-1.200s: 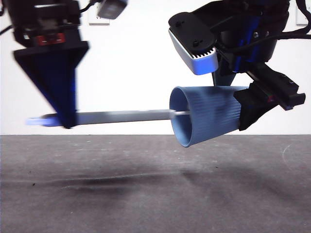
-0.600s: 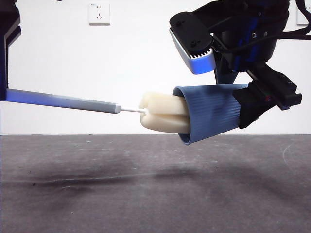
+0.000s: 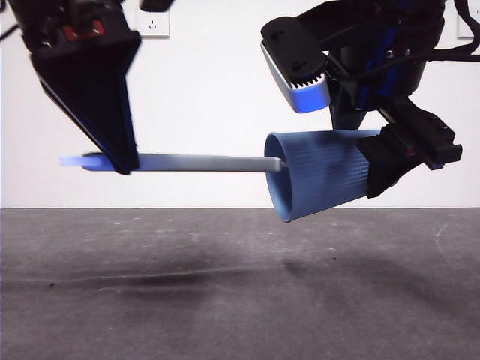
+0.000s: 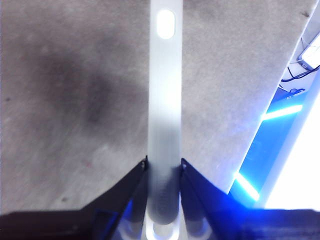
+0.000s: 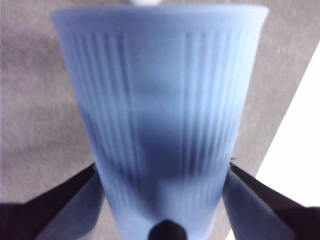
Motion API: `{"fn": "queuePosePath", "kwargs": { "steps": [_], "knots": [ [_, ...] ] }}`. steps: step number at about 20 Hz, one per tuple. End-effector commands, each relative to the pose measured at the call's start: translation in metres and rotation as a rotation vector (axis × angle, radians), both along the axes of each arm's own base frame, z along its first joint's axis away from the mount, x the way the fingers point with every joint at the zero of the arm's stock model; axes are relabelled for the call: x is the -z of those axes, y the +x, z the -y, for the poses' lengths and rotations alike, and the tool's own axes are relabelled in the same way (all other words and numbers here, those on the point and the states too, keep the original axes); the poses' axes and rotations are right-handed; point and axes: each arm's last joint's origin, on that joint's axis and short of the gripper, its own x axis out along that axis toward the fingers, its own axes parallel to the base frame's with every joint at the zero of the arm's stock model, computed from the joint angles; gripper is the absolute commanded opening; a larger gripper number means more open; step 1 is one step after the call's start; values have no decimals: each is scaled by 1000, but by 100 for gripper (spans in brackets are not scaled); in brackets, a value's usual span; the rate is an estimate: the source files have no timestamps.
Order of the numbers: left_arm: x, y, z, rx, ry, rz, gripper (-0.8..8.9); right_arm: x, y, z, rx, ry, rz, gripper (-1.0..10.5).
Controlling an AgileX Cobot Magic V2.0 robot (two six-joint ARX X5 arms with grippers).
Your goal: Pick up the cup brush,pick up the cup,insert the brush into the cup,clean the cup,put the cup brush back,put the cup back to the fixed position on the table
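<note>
Above the table, both arms are at work w/ their things held well clear of the surface; right gripper has the cup lying on its side, mouth facing the other arm, base end clamped; in the right wrist view its fingers press both sides of the ribbed blue wall near the base, spread as wide as the cup there; cup tapers toward the gripper and tilts a bit, lower rim dipping toward the table but not touching it.

Left gripper grips the cup brush by the grey handle close to its far end, approx level; left wrist view shows its fingers closed narrow on the flat handle, one each side, w/ an oval glare spot further along the handle; handle runs straight across to the cup and enters the mouth; sponge head is inside, hidden by the cup wall, so can't tell how deep it sits; short stub of handle pokes out past the left gripper, glowing bluish.

Faint dark shadows lie on the table under both arms; a white wall socket shows on the wall behind.
</note>
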Motion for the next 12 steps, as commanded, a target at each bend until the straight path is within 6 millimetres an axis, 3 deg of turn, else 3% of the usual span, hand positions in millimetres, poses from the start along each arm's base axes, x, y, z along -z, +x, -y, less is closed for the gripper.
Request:
{"fn": "queuePosePath", "kwargs": {
  "steps": [1,6,12],
  "knots": [
    [0,2,5,-14,-25,14,-9,0,0,-2,-3,18,-4,-12],
    [4,1,-17,-114,174,-6,-9,0,0,-2,21,39,-2,-12],
    [-9,-2,-46,-225,178,-36,-8,0,0,-1,62,72,-2,-12]
  ]
}}
